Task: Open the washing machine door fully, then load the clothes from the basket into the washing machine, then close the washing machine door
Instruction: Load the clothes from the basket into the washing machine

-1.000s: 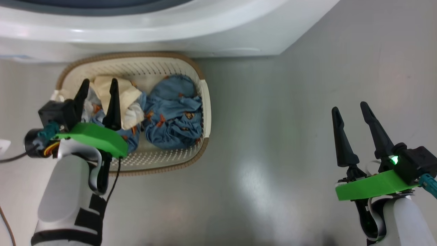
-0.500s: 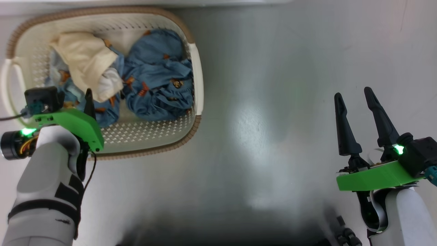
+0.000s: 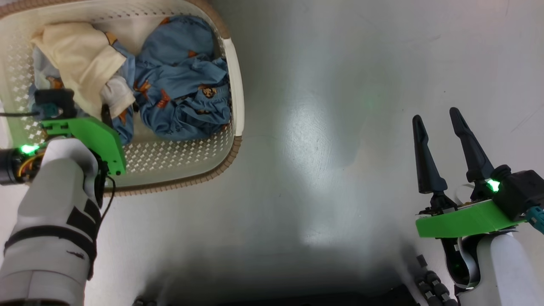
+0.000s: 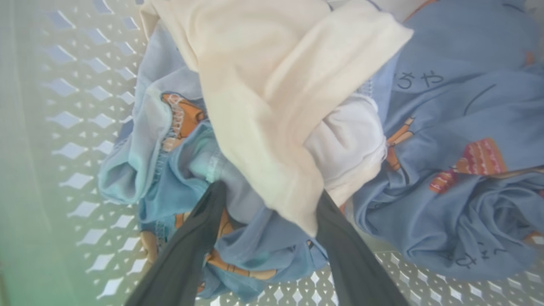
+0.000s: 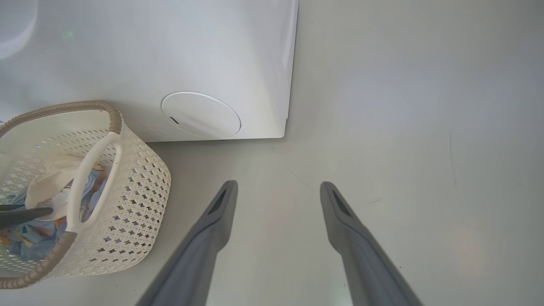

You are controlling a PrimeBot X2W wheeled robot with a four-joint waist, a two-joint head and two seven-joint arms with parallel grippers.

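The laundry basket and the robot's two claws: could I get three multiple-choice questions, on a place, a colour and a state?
1. Where is the left gripper?
A. on a shelf
B. down in the basket, among the clothes
C. against a wall
2. What colour is the cloth lying on top of the clothes?
A. cream
B. red
C. black
3. How is the right gripper?
A. shut on a garment
B. shut on the basket handle
C. open, holding nothing
Answers: 1 B, clothes and basket mesh surround it in its wrist view; 2 A, it is cream; 3 C, its fingers stand apart over bare floor.
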